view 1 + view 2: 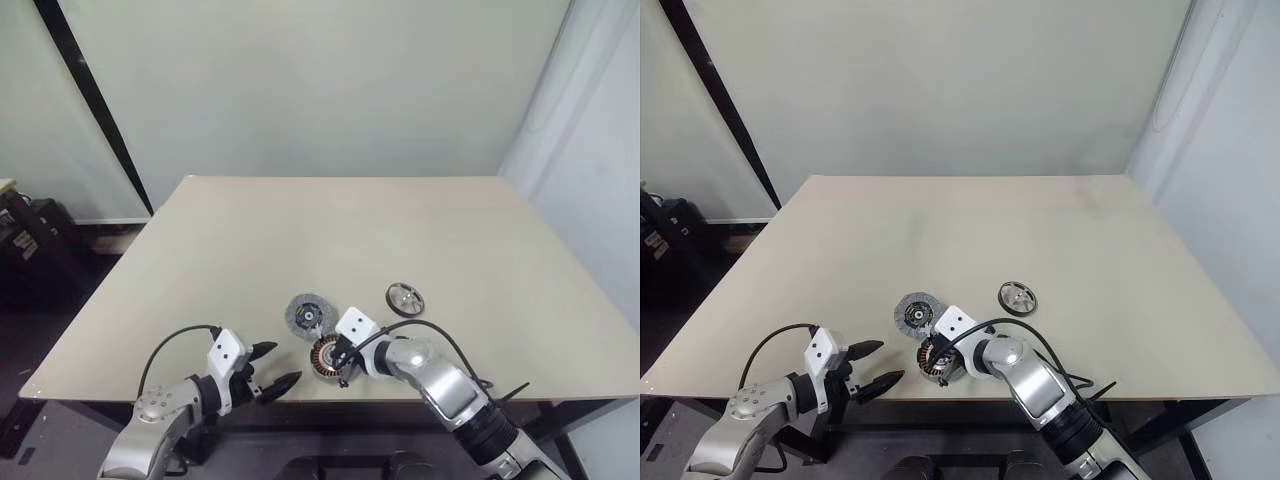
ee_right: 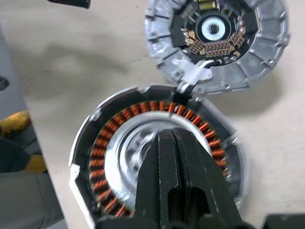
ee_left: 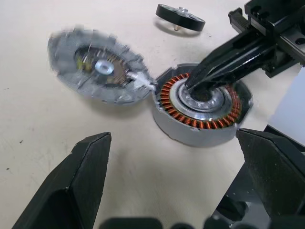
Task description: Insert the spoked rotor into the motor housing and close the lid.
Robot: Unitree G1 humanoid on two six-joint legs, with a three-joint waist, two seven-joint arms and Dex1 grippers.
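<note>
From the motor housing (image 1: 327, 357), where the right hand (image 2: 174, 138) rests pressed together, the spoked rotor (image 1: 405, 298) lies beyond, farther from it than the spread left hand (image 1: 268, 366).

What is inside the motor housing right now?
Inside the motor housing: copper windings around a silver centre, with the shut right gripper pressed in. Its fingers cover the hub.

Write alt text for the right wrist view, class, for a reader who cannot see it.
The shut right gripper presses its tips into the silvery centre of the motor housing, inside its ring of copper-orange windings. The open lid lies beside it on the beige table, joined at a small hinge, showing its inner circuitry.
</note>
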